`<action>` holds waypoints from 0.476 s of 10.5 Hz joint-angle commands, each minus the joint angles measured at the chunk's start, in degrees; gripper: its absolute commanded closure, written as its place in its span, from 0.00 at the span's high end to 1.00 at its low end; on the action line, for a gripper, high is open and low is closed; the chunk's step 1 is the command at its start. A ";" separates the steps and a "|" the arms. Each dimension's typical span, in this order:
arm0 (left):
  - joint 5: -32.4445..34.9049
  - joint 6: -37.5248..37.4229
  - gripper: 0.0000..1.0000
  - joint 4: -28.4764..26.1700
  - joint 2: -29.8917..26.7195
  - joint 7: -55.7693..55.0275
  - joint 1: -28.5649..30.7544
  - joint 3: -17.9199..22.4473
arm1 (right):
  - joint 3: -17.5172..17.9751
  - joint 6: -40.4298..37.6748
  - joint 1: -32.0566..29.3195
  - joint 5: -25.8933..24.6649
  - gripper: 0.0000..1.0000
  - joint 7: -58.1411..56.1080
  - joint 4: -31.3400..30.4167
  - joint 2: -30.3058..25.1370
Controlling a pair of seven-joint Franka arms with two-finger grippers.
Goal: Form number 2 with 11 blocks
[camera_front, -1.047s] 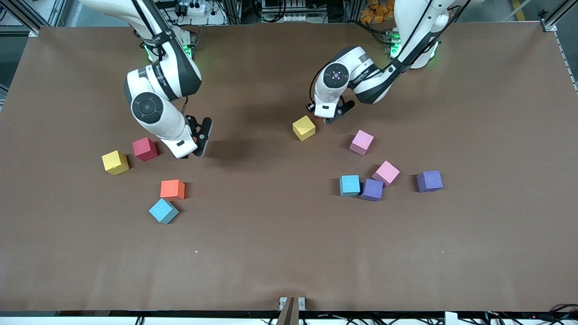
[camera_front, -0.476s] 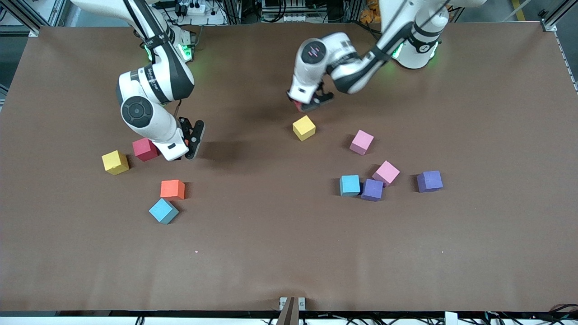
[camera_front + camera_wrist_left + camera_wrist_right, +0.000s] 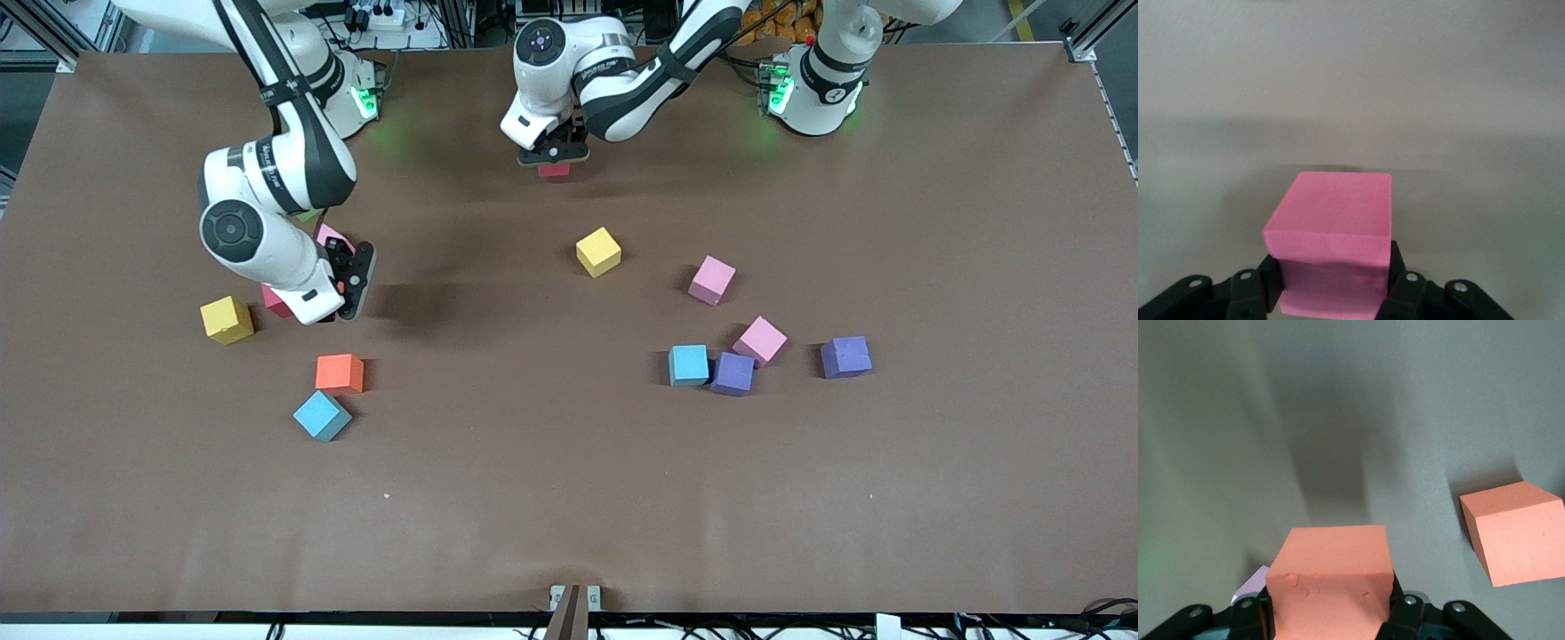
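Brown desk, cubes scattered loose. Toward the right arm's end: yellow cube, red cube, orange cube, blue cube. Mid-desk, another yellow. Toward the left arm's end: two pink, blue touching purple, another purple.

Both arms are white with black joints and round grey caps. Their bases glow green. The fingers are black with small silver screws.

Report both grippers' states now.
Left gripper: shut on a small red foam cube.
Right gripper: shut on a small orange foam cube.
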 commanded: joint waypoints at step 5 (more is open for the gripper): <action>0.05 -1.48 0.00 4.61 4.55 6.80 -4.11 6.40 | 0.45 -0.46 -0.89 -0.51 0.40 -2.09 -0.95 -1.12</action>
